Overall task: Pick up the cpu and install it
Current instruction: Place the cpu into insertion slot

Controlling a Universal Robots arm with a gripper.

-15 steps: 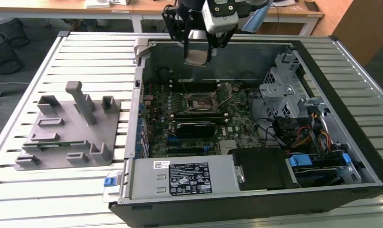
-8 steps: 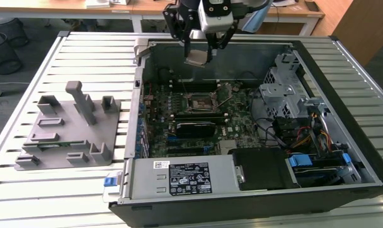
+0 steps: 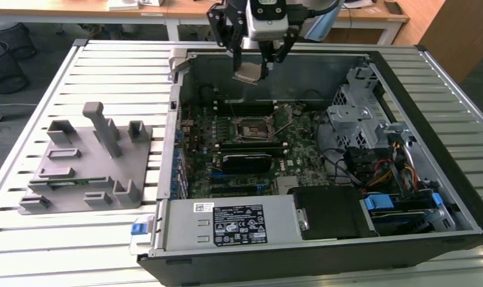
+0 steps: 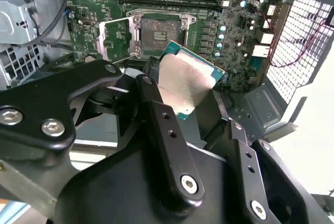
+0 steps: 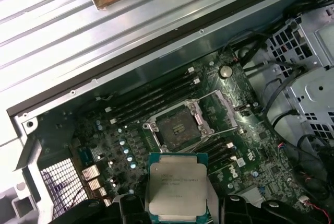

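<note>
Exterior view: end effector [image 3: 251, 67] grips cpu [image 3: 248, 78] over motherboard [image 3: 302, 136]; socket [image 3: 253, 129] open.

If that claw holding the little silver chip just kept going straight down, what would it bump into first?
Likely the green motherboard, at or near its open metal-framed socket; depth is unclear. The black gripper is shut on the silvery-grey square cpu, which would touch first.

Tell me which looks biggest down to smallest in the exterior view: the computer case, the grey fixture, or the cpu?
1. computer case, largest by far
2. grey fixture, in the middle
3. cpu, clearly smallest
</note>
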